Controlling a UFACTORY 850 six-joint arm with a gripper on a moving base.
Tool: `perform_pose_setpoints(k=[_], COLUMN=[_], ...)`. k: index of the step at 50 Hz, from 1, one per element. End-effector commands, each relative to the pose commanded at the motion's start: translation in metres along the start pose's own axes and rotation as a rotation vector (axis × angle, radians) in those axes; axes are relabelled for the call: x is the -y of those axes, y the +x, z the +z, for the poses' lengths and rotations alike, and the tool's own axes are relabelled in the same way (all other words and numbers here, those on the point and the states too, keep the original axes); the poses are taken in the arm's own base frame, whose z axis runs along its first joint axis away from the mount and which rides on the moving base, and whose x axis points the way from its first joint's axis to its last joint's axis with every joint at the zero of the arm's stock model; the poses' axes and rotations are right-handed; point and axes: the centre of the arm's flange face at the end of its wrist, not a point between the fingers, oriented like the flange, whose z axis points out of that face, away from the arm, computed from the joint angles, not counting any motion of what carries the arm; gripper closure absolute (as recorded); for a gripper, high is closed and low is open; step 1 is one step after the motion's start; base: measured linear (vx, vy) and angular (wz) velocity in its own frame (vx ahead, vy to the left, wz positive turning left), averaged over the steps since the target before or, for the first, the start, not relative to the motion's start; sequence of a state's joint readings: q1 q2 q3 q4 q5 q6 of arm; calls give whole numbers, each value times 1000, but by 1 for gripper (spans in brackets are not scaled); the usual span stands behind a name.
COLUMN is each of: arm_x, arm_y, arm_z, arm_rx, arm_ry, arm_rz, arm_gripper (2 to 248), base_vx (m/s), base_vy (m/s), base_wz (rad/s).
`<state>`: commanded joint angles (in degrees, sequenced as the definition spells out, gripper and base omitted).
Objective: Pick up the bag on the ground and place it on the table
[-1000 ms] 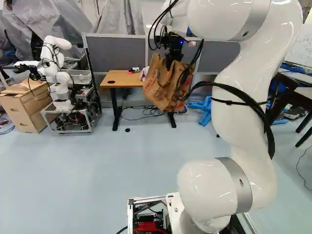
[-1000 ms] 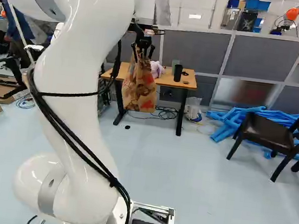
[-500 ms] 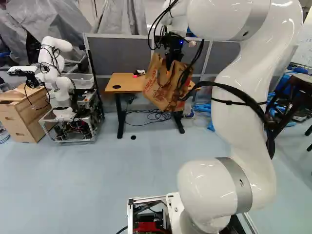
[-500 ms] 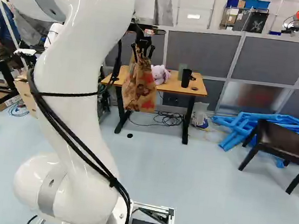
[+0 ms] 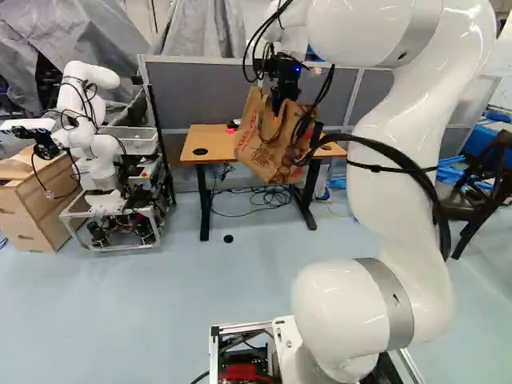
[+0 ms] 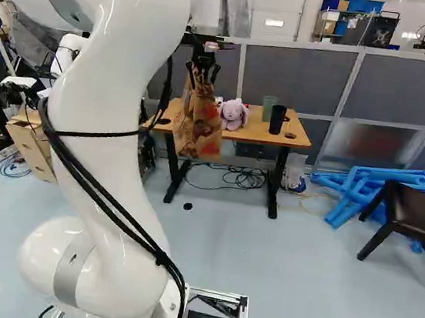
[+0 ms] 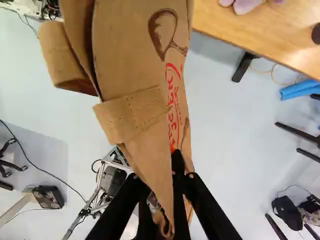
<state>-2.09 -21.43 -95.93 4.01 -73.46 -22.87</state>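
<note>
Bag (image 5: 268, 140), held aloft by its handle in front of the table (image 6: 258, 135); the gripper (image 7: 160, 197) is clamped on the handle, one finger to each side. I judge the carry well along, with placement remaining. The bag's foot may hang lower than the tabletop, so I should raise it above the near edge before going forward, and drive gently to limit swing. For the landing I favour the side away from the plush toy (image 6: 233, 113) and black cup (image 6: 277, 120), which a swaying bag could topple. I should lower until the base bears the weight, then release.
</note>
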Motion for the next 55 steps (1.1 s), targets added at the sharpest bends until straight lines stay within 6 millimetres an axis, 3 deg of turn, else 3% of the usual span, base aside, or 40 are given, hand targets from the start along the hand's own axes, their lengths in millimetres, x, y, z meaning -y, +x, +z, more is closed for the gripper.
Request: perform_pose_setpoints(k=[42, 55], arm_x=[0, 0], arm_y=[0, 0], arm_z=[0, 0], arm_rx=[0, 0], arm_ry=[0, 0], arm_rz=[0, 0], arm_gripper=[225, 225], base_vx=[251, 130], base_vy=[160, 78], base_wz=[-38, -13])
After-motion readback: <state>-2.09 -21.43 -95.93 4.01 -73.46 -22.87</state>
